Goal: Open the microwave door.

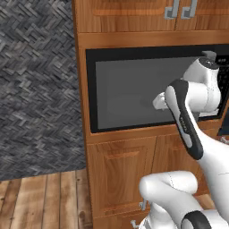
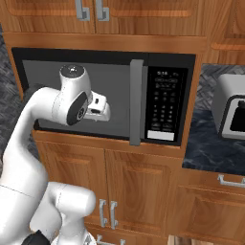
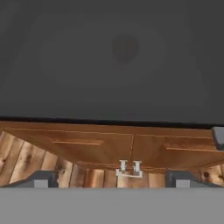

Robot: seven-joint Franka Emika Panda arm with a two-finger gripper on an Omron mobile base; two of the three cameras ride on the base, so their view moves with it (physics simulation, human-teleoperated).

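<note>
The gripper [image 2: 106, 111], fingers spread and empty, hangs before the microwave door [image 2: 81, 95], left of its handle [image 2: 136, 103], apparently lining up a pull.

- The microwave door [image 1: 129, 96], black-framed with a wide grey window, sits closed in the wooden cabinet front [image 1: 120, 165].
- The white arm [image 1: 190, 116] rises across the door's right part, hiding that edge.
- Left of the door stands a grey herringbone wall [image 1: 38, 85].
- Below that wall lies wooden floor [image 1: 42, 201].
</note>
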